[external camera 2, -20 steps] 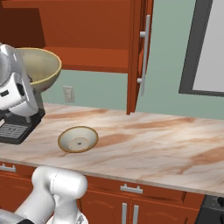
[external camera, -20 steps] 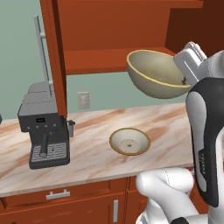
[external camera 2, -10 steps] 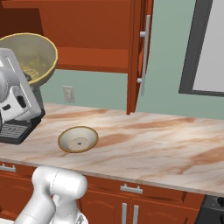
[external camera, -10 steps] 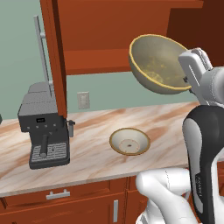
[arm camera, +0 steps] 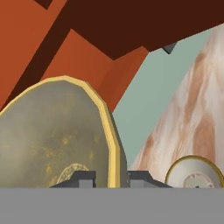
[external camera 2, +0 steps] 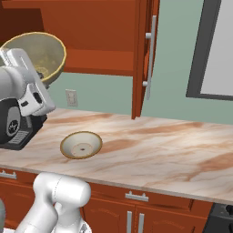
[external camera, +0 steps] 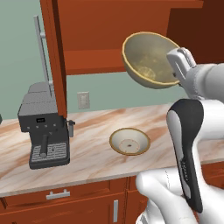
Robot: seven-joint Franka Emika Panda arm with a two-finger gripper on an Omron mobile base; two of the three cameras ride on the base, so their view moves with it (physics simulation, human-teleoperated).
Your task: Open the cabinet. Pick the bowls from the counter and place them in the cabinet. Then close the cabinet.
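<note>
My gripper point(external camera: 172, 70) is shut on the rim of the deep tan bowl point(external camera: 148, 59), which hangs tilted in the air in front of the open cabinet's lower shelf point(external camera: 94, 61). In the hand view the fingertips point(arm camera: 85, 177) pinch that bowl's point(arm camera: 52, 135) yellow rim, one on each side. The same bowl point(external camera 2: 40, 53) shows at the upper left of the right base view, above the white hand. The shallower bowl point(external camera: 129, 141) point(external camera 2: 82, 145) point(arm camera: 197, 176) rests upright on the marble counter point(external camera: 92, 131) point(external camera 2: 159, 143). Both cabinet doors point(external camera: 54, 61) point(external camera 2: 143, 54) stand swung open.
A grey coffee machine point(external camera: 43, 130) stands on the counter's left part under the left door. A wall outlet point(external camera: 83, 99) point(external camera 2: 71, 97) sits on the green backsplash. A dark-framed window point(external camera 2: 214, 50) is at the right. Red-brown drawers point(external camera: 57, 194) run below the counter.
The arm has lifted the deep bowl higher and tipped its open side more away from the cabinet shelf. The shallow bowl and the doors have not moved.
</note>
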